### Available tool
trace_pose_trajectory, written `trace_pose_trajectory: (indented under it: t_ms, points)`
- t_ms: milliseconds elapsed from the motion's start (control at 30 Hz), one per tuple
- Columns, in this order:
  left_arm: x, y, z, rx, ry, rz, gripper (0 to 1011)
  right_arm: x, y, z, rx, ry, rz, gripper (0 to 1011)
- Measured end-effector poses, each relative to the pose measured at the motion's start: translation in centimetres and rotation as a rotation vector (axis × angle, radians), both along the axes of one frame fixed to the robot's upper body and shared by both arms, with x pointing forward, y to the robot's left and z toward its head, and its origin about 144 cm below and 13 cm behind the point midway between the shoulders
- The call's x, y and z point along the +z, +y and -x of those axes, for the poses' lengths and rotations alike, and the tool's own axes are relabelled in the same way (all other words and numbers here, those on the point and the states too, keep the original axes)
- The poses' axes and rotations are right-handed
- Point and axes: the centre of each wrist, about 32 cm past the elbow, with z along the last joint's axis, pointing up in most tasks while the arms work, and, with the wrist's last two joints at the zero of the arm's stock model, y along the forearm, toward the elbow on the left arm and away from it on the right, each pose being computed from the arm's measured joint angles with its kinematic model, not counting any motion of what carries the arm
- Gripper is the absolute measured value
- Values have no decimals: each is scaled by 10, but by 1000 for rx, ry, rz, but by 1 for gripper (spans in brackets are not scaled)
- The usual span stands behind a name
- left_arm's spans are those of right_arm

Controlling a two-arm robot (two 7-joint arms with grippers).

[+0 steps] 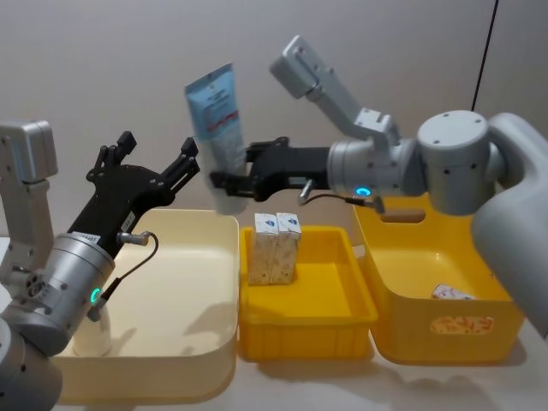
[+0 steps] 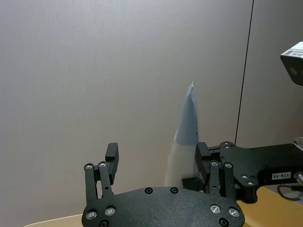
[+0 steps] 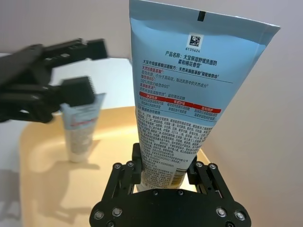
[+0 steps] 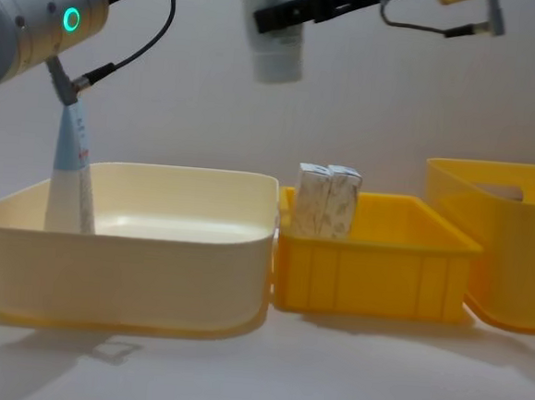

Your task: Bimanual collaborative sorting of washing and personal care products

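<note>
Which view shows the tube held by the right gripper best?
The right wrist view: the held tube faces the camera, print readable, with the right gripper shut on it near the cap end. The head view shows it smaller, tilted. The left wrist view shows it edge-on. The chest view shows its capped lower end.

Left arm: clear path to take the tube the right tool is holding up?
Probably yes. The left tool is open and raised beside the tube, which the right tool grips near its cap end, leaving the upper body bare. Nothing stands between them above the cream tub.
</note>
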Motion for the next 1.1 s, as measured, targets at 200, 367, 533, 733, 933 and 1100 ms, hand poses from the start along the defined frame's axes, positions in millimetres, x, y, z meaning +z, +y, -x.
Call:
trace_pose_trajectory:
  t_ms: [200,367,533,733,933,1100]
  points:
    - [0,0,0,0,0,0,1003,4,-16,3,-92,-16,16,515]
    - [0,0,0,0,0,0,1003,8,-28,4,-162,-26,36,515]
    - [0,0,0,0,0,0,1003,12,-42,6,-246,-29,67,515]
    - [0,0,0,0,0,0,1003,17,-57,7,-329,-22,107,515]
    - [0,0,0,0,0,0,1003,21,-74,6,-425,7,157,515]
    - [0,0,0,0,0,0,1003,22,-89,4,-502,54,205,515]
